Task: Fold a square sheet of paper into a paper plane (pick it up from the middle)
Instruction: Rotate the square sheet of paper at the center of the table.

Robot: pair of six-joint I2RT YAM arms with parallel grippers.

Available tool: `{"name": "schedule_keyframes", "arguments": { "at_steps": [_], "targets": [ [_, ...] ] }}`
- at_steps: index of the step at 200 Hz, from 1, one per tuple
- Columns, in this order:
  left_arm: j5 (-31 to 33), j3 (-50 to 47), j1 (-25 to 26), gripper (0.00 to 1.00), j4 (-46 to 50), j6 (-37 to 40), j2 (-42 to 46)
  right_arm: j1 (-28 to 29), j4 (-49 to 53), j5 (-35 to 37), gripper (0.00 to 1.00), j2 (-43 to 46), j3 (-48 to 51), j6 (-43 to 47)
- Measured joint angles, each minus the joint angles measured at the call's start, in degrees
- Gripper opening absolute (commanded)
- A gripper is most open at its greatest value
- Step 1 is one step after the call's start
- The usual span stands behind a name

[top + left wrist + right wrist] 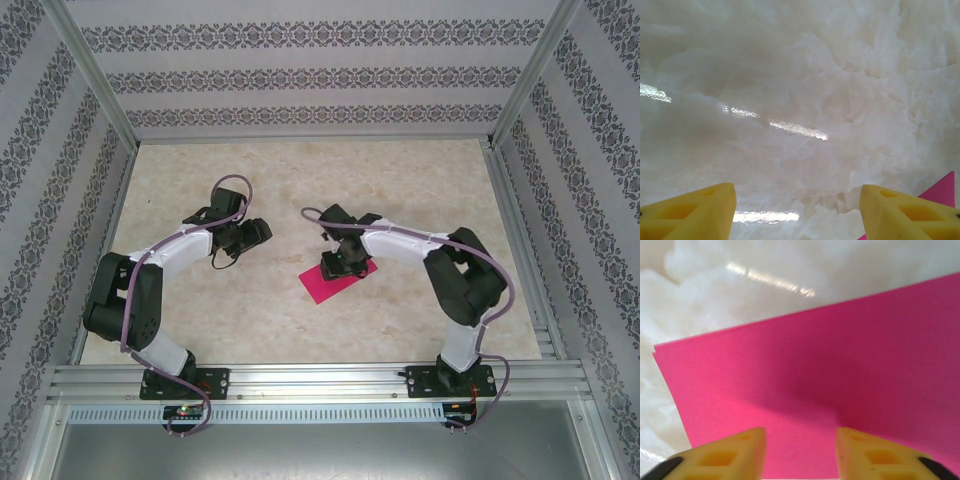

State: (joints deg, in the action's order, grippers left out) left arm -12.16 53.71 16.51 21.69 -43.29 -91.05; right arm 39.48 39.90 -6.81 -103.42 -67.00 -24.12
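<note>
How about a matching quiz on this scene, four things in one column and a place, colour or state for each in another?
Things:
1. left gripper
2. right gripper
3. paper
4. table

Descriptions:
a. bright pink
b. open, right over the paper
c. pale marble pattern
d. open, over bare table

Pairs: 1-d, 2-b, 3-a, 4-c

Magenta-pink paper (325,288), yellow fingertips (730,455), cream-marbled table (400,190), floral-banded walls (300,80)

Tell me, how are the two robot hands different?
The right gripper hangs over the pink paper; the left gripper hangs over the table. The left gripper's fingers look spread wider than the right gripper's. Both have yellow fingers.
</note>
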Motion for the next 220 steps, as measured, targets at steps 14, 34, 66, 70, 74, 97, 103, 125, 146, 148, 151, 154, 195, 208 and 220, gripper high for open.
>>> {"name": "schedule_keyframes", "arguments": {
  "at_steps": [14, 34, 66, 70, 74, 97, 103, 125, 146, 148, 151, 154, 195, 208, 220],
  "targets": [
    [0.0, 0.0, 0.0, 0.69, 0.3, 0.2, 0.0, -1.0, -0.8, 2.5, 0.51, 2.7, 0.1, -4.2],
    [0.2, 0.1, 0.0, 0.7, 0.7, 0.7, 0.0, -1.9, -2.3, 6.6, 0.56, 4.4, 0.1, -10.7],
    [0.0, 1.6, 0.0, 0.76, 2.2, 1.8, 0.0, -4.0, -2.8, 9.5, 0.58, 2.9, 0.1, -18.3],
    [0.0, 1.8, 0.0, 0.76, 2.3, 2.0, 0.0, -4.1, -3.0, 9.8, 0.58, 2.6, 0.1, -18.9],
    [-0.1, 2.0, 0.0, 0.76, 2.4, 2.2, 0.0, -4.4, -3.1, 10.1, 0.58, 2.3, 0.1, -19.7],
    [-1.1, 3.3, 0.0, 0.81, 3.1, 3.3, -0.4, -4.5, -3.3, 10.9, 0.58, 0.6, 0.1, -23.0],
    [-1.4, 3.5, 0.0, 0.83, 3.1, 3.5, -0.6, -4.5, -3.4, 10.9, 0.58, 0.1, 0.1, -23.9],
    [-2.3, 4.0, 0.0, 0.84, 3.3, 4.3, -1.8, -4.5, -4.1, 10.9, 0.58, -0.8, 0.7, -26.1],
    [-2.6, 4.0, 0.0, 0.84, 3.8, 4.9, -2.6, -4.5, -4.5, 10.9, 0.58, -2.1, 0.7, -27.3],
    [-2.6, 4.0, 0.0, 0.84, 3.9, 5.0, -2.6, -4.5, -4.6, 10.9, 0.58, -2.3, 0.7, -27.4],
    [-2.6, 4.0, 0.0, 0.84, 4.0, 5.2, -2.6, -4.5, -4.6, 10.8, 0.58, -2.6, 0.7, -27.5],
    [-2.6, 4.0, 0.0, 0.84, 4.1, 5.4, -2.7, -4.5, -4.6, 10.8, 0.58, -3.0, 0.6, -27.5],
    [-4.6, 4.8, 0.0, 0.84, 5.0, 7.3, -3.0, -4.5, -5.4, 10.3, 0.56, -5.2, -1.5, -26.1],
    [-5.6, 4.7, 0.0, 0.84, 5.0, 7.8, -3.0, -4.7, -6.6, 8.9, 0.56, -6.3, -3.0, -23.9],
    [-6.7, 4.7, 0.0, 0.83, 5.0, 8.2, -3.0, -4.8, -7.9, 7.1, 0.55, -8.0, -5.0, -21.5]
  ]
}}
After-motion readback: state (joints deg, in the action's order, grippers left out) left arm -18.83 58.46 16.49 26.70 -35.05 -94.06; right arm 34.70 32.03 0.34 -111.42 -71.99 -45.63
